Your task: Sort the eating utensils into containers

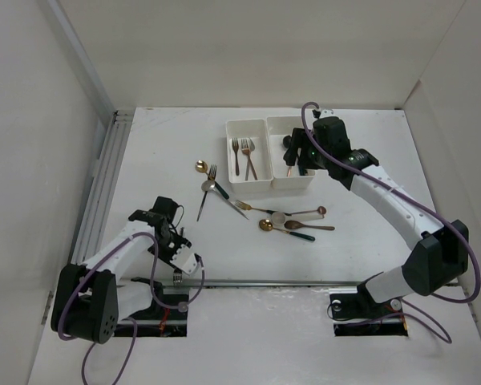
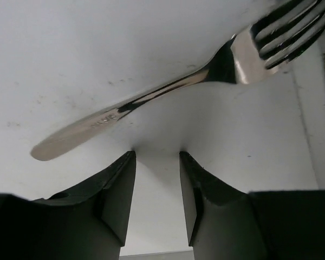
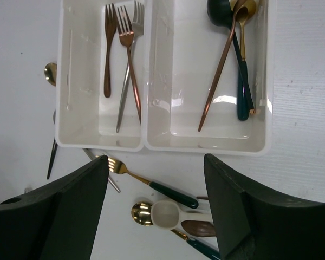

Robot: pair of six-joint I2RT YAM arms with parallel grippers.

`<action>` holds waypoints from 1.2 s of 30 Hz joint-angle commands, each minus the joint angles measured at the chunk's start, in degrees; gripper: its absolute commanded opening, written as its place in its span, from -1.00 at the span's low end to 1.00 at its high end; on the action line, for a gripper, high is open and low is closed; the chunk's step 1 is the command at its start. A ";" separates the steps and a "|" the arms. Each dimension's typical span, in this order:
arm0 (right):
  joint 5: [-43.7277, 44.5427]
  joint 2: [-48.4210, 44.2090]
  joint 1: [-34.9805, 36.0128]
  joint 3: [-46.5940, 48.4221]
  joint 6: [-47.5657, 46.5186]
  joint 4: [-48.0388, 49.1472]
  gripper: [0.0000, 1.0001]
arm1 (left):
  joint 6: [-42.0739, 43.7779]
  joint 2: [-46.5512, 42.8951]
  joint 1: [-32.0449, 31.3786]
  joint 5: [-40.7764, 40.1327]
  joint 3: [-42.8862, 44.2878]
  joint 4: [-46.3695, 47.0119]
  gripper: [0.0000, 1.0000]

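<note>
Left gripper [image 2: 157,154] was half-closed on nothing, silver fork [image 2: 168,86] lying just past its tips at 12 o'clock. I'd have nudged forward, straddled the handle, then pinched. Right gripper [image 3: 156,160] hung wide and empty over the containers [image 3: 146,81], forks [image 3: 127,32] in the 9 o'clock one.

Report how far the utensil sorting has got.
Done: three forks lie in the left bin, several spoons in the right bin. In hand: nothing gripped. The left gripper has its jaws apart just short of a silver fork on the table; the right gripper hangs open and empty over the bins. Left: that fork plus the loose forks and spoons in front of the bins.
</note>
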 commanded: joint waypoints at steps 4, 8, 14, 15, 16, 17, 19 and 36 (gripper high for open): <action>0.44 -0.98 0.37 1.19 -0.56 1.22 0.52 | 50.27 1.80 1.03 12.48 -1.16 10.45 -0.24; 0.44 -0.98 0.37 1.19 -0.56 1.22 0.52 | 53.58 1.79 1.56 14.67 7.44 1.80 0.14; -0.09 -0.45 0.37 1.72 -0.56 1.22 0.52 | 55.36 1.79 -2.21 15.67 7.47 -2.29 0.32; -0.09 -0.45 0.37 1.72 -0.56 1.22 0.52 | 55.36 2.31 -2.83 13.65 7.47 -2.29 0.32; -0.09 -0.45 0.37 1.72 -0.56 1.22 0.52 | 55.36 2.32 -2.83 12.59 6.94 -3.25 0.32; -0.09 -0.45 0.37 1.72 -0.56 0.70 0.52 | 55.36 2.93 -3.36 11.62 6.94 -4.04 0.32; 0.52 -0.98 0.37 1.72 -0.56 0.69 0.52 | 55.36 2.93 -3.97 9.78 5.63 -4.75 0.32; 1.58 -3.17 0.37 1.19 -0.56 -0.89 0.52 | 53.17 6.18 -7.67 10.39 -0.53 -1.77 -0.51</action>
